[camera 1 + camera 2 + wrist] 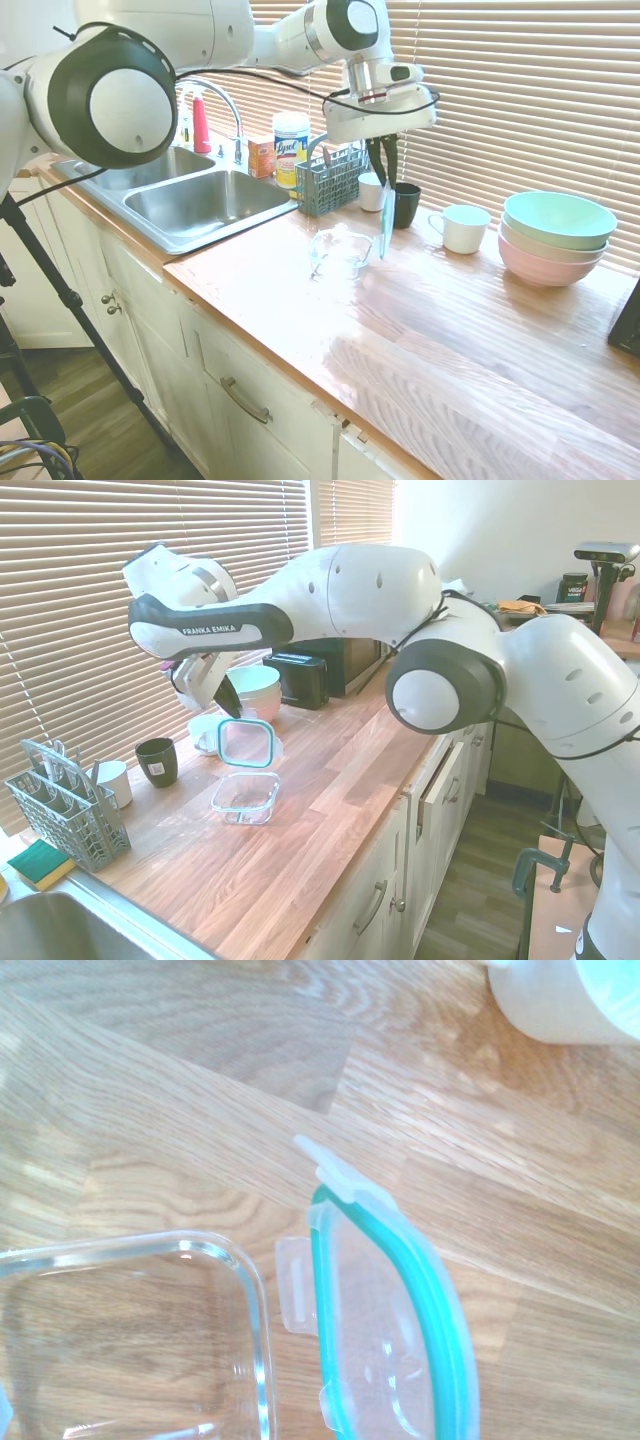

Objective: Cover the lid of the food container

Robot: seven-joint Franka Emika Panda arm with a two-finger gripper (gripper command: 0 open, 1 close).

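A white robot arm reaches over a wooden table point(420, 340) with a warm, streaked grain. Its gripper point(228, 702) points downward, and the dark fingers point(383, 158) are pinched on the top edge of the lid point(246, 743), which hangs upright on its edge in the air. The lid is a flat rounded rectangle with a teal rim, a translucent pale centre and clear plastic snap tabs sticking out from its sides. In the first exterior view it shows edge-on as a thin vertical strip point(386, 225) directly under the fingers.

The food container point(245, 797) is a small clear glass dish, rectangular with rounded corners and low walls, standing open on the table. It sits just below and beside the hanging lid, close to it; whether they touch cannot be told. In the wrist view, the glass corner of the container point(130, 1340) lies right next to the teal rim of the lid point(400, 1340), one clear tab between them.

Taking the food container as the landmark: behind it, nearer the window blinds point(520, 90), stand a dark cup point(157, 761) and a white mug point(463, 228). A grey slotted utensil basket point(65, 815) stands beside it toward the steel sink point(195, 200). On the container's other side, away from the sink, sits a stack of smooth pastel bowls point(556, 236), mint on top and pink at the bottom.
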